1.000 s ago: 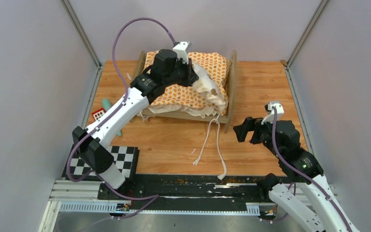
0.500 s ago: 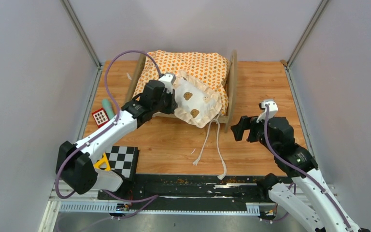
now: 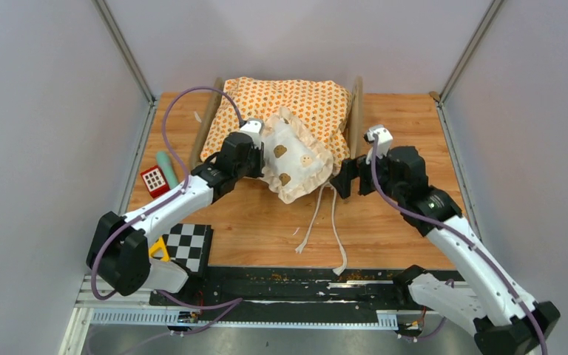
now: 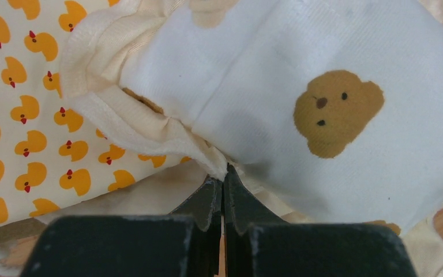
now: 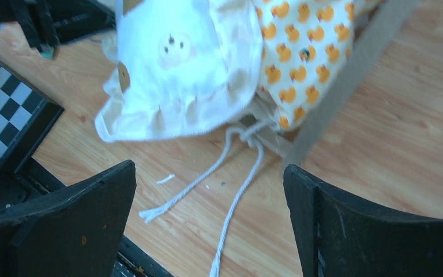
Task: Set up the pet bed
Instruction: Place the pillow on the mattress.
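The pet bed (image 3: 355, 118) stands at the back of the table, its base hidden under the orange duck-print cushion (image 3: 288, 100). A white pillow (image 3: 292, 155) with brown bear prints hangs over the bed's front edge. My left gripper (image 3: 257, 159) is shut on the pillow's frilled left edge; in the left wrist view the gripper (image 4: 225, 173) pinches the frill beside the pillow (image 4: 300, 86) and cushion (image 4: 23, 115). My right gripper (image 3: 344, 177) stands open just right of the pillow, by the right end board. In the right wrist view the gripper (image 5: 209, 170) holds nothing, below the pillow (image 5: 179, 69).
The cushion's white ties (image 3: 325, 222) trail forward over the wooden table. At the left lie a red-and-white block (image 3: 152, 178), a teal cylinder (image 3: 166, 164) and a checkered board (image 3: 188, 248) with a yellow piece (image 3: 157, 248). Grey walls close both sides.
My left gripper has drawn the pillow from the bed's right side toward the front edge. My right arm has swung toward the back and left, up to the pillow and right end board.
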`<state>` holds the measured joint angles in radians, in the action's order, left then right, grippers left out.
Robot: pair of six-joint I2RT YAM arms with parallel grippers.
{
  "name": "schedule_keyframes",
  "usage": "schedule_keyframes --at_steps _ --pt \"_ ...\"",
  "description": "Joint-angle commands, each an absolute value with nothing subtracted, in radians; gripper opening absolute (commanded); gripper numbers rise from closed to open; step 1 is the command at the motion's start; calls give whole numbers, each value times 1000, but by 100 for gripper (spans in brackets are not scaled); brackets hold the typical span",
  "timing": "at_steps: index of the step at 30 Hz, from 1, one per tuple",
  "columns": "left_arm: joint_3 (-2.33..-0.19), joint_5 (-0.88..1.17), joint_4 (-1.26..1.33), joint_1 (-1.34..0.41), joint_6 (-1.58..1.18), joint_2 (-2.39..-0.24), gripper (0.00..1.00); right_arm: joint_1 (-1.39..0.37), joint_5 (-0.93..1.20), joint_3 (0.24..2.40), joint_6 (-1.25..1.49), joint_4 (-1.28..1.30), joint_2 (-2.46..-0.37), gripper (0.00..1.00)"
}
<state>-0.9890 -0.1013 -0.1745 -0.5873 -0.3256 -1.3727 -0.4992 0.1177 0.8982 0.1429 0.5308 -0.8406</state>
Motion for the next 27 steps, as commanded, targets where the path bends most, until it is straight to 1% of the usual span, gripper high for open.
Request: schedule_keyframes --at_steps 1,8,14,21,24,27 --pt "-949 -196 -79 -577 -305 -1383 0 -503 211 1074 100 446 -1023 100" --pt "-903 -209 -6 -578 -323 -1427 0 -493 319 1370 32 461 -1384 100" --pt "-886 -213 34 -578 -324 -1448 0 -450 499 1535 8 453 -1618 100" --pt "-870 -203 51 -578 -323 -1441 0 -446 512 1659 5 499 -1790 100" --pt "-860 -194 63 -577 -324 -1434 0 -445 535 1655 4 499 -1816 100" --pt "-856 -191 65 -577 -322 -1434 0 -446 571 1621 12 470 -1805 93"
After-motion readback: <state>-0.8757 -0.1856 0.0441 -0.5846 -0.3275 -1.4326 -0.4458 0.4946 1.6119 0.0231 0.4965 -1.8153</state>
